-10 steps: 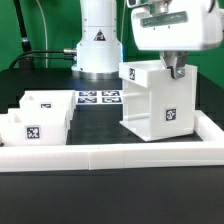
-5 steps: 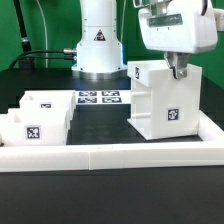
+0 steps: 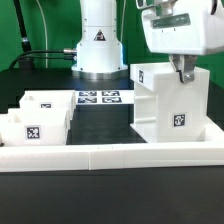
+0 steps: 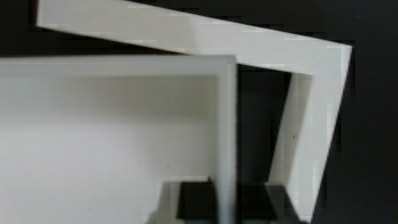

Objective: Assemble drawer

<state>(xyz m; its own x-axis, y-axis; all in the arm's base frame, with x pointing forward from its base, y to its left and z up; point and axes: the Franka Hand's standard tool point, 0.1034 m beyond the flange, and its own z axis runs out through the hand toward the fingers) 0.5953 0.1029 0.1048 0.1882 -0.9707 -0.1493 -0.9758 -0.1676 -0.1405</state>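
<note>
One pincer (image 3: pixel 183 72), clamped on the top edge of the drawer housing (image 3: pixel 168 105); in the wrist view, dark fingers (image 4: pixel 183 203) pressed against either side of a thin white wall, no gap visible. Housing upright at the exterior view's right, well apart from the trays, tucked into the near right corner of the low border wall (image 3: pixel 100 156); contact with that wall or with the black table (image 3: pixel 100 128) not resolvable. Square tags on two housing faces. Two small trays side by side at the exterior view's left: far tray (image 3: pixel 48 104), near tray (image 3: pixel 28 130) with a tag facing the camera. Marker board (image 3: pixel 100 98) flat on the table between trays and housing, just in front of the robot base (image 3: pixel 98 45).
</note>
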